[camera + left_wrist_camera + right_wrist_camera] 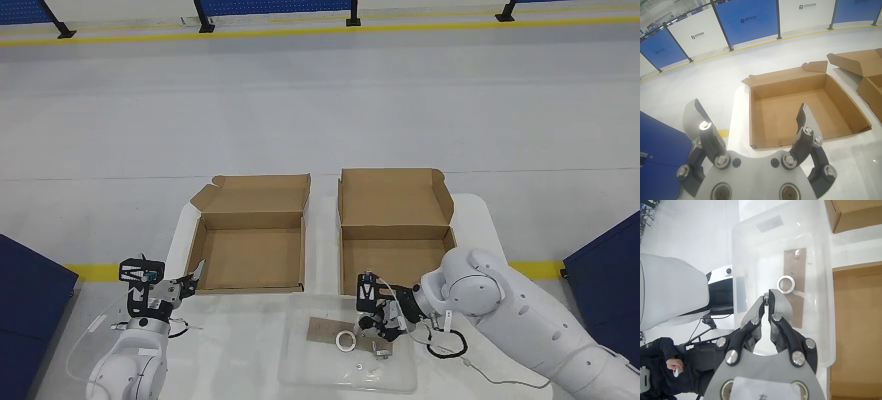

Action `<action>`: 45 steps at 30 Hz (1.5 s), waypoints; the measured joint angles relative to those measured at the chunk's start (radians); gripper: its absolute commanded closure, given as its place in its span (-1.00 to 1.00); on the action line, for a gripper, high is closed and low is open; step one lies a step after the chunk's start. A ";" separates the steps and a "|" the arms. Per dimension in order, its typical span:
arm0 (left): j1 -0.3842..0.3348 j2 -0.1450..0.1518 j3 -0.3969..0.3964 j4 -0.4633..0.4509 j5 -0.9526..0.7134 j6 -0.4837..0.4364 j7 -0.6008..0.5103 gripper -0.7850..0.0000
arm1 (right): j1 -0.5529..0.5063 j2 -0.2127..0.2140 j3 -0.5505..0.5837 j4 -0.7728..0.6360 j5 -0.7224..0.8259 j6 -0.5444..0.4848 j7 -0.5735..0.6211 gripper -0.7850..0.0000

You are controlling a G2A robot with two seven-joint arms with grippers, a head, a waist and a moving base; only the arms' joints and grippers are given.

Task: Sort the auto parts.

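Up above the floor of the clear plastic tub: the right gripper is almost closed and pinches a small silver screw at its very tips.
Screw's long way: it seems to run along the fingers, with the head at the tip end. It is tiny, so I am not sure.
Way to the boxes: the right brown cardboard box sits just past the tub wall, close to this gripper. The left brown cardboard box is farther off to the side.
Nearer arm: the right one, for both the screw and the right box.
Also in the tub: a shiny silver metal ring lies flat below the gripper tips, on a brown strip of card on the tub floor.
Boxes: both are open. The left one has nothing in it, and the part of the right one's floor I can see is bare.
Left gripper: wide open, holding nothing, near the left box's front corner, well apart from the tub.
Next, I think: the screw must go over the tub wall first. I cannot tell which box it belongs in.
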 measured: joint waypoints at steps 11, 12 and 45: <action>0.000 0.000 0.000 0.000 0.000 0.000 0.000 -1.00 | -0.018 0.008 0.029 0.021 0.029 -0.012 -0.040 1.00; 0.000 0.000 0.000 0.000 0.000 0.000 0.000 -1.00 | -0.025 0.015 0.045 0.037 0.084 -0.038 -0.047 1.00; 0.000 0.000 0.000 0.000 0.000 0.000 0.000 -1.00 | -0.034 0.229 -0.072 0.055 0.759 -0.332 -0.344 1.00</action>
